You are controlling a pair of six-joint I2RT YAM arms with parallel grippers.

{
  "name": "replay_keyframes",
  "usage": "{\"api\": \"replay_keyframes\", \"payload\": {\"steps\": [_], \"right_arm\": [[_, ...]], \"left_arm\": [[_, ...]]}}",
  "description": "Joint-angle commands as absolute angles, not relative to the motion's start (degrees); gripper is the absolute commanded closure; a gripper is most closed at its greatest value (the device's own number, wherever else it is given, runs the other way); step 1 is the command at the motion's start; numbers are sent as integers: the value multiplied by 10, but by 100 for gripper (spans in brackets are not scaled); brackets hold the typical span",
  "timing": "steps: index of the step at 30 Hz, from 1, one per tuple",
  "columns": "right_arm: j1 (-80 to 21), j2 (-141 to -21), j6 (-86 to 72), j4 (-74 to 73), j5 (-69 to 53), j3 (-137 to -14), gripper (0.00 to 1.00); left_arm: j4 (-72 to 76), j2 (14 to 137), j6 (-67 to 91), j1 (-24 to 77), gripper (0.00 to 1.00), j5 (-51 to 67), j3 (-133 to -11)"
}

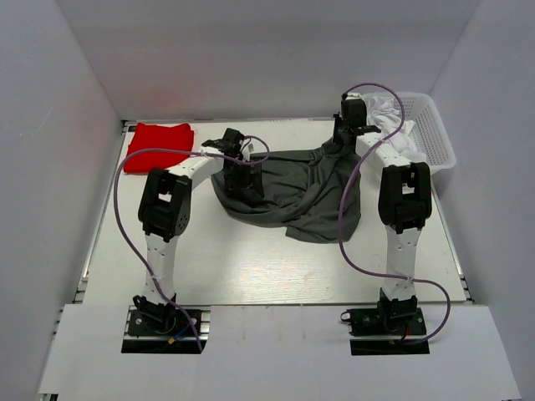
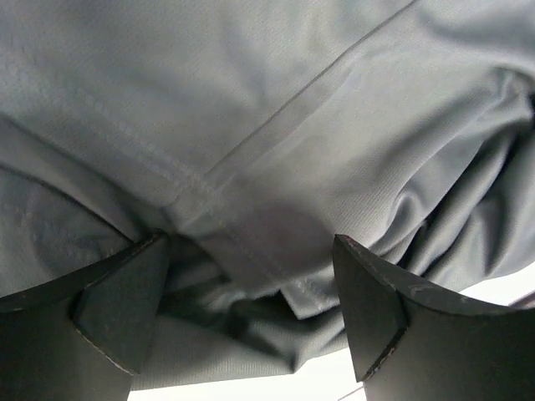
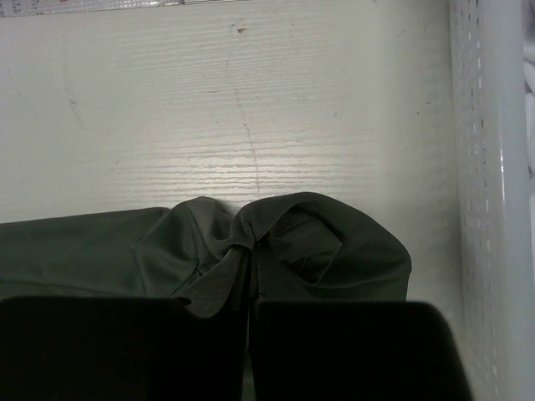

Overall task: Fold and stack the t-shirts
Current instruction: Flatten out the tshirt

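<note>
**Bimanual spreading of a garment before folding.** The crumpled dark grey knit t-shirt point(image 1: 292, 196) lies in the middle of the white tabletop point(image 1: 251, 267), bunched between the two arms. The right fingers point(image 3: 351, 351), pressed together, pinch a gathered fold at the shirt's far right edge, just beside the white perforated plastic basket point(image 3: 485, 209). This hold probably anchors one corner so that the cloth can be drawn flat. The left fingers point(image 2: 117, 309) are spread wide at the shirt's left part, with a stitched hem and seam lying in the gap between them but not clamped, which suggests a second hold being lined up on the opposite side. The folded bright red t-shirt point(image 1: 159, 146) rests at the far left corner, well apart from the grey one, presumably as the base of the stack. The basket at the far right holds rumpled white garments point(image 1: 393, 113), apparently awaiting their turn. No brand, label or legible writing appears on the cloth, the basket or the arms.
</note>
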State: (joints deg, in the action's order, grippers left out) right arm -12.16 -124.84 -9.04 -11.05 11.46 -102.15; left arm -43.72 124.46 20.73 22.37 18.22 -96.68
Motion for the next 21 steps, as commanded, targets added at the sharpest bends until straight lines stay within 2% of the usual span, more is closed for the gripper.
{"api": "replay_keyframes", "payload": {"steps": [1, 8, 13, 14, 16, 17, 20, 21], "right_arm": [[-118, -1230, -91, -115, 119, -1011, 100], [-118, -1222, -92, -114, 114, -995, 100], [-117, -1215, -89, -117, 132, -988, 100], [-118, -1215, -87, -117, 130, -987, 100], [-116, -1215, -88, -117, 132, -988, 100], [-115, -1215, -90, -118, 131, -987, 100], [-115, -1215, -95, -117, 133, -985, 100], [-117, -1214, -95, -119, 133, -984, 100]], "left_arm": [[-460, 1200, 224, 225, 11, 185, -941], [-423, 1178, 246, 225, 13, 142, -918], [-403, 1200, 252, 230, 27, 177, -931], [-403, 1200, 252, 230, 38, 177, -931], [-398, 1200, 252, 230, 53, 188, -931], [-398, 1200, 252, 235, 70, 188, -931], [-393, 1193, 246, 236, 88, 204, -931], [-393, 1186, 241, 236, 99, 211, -931]]}}
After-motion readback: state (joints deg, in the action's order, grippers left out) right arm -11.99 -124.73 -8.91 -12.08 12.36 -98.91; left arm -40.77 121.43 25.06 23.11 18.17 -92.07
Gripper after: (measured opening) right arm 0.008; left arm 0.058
